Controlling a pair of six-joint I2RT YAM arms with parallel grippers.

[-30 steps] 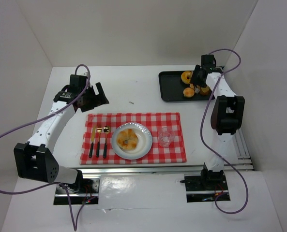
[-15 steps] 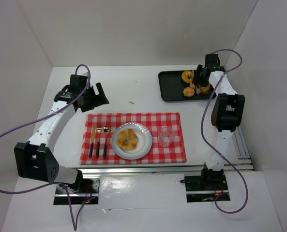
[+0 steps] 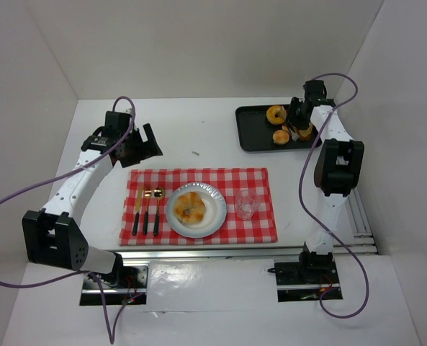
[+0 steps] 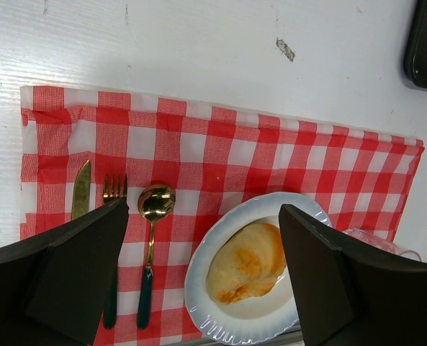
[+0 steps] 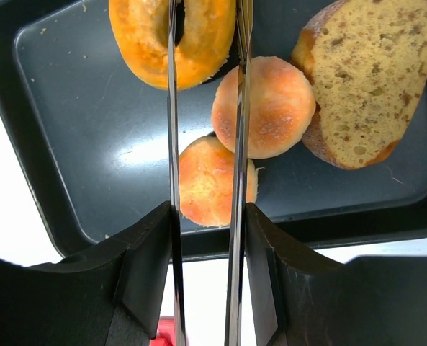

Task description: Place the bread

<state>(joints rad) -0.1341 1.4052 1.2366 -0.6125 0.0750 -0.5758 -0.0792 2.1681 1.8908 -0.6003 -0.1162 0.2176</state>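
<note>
**Left fingers**: mine, released and spread wide, raised over the far left corner of the checked cloth.

**Knife**, **fork**, **spoon**: side by side on the cloth's left part, handles toward its near edge.

**Plate**: white, at the cloth's middle. One golden bread lies on it.

**Glass**: clear, on the cloth to the right of its middle.

**Tray**: black, on the white worktop beyond the cloth's far right corner. It holds a ring doughnut, two round rolls and a brown slice.

**Right fingers**: mine, above the tray, clenched on tongs. The blades stand apart, with the nearer roll showing between them and the tips at the doughnut. I cannot tell whether they touch any bread.
</note>
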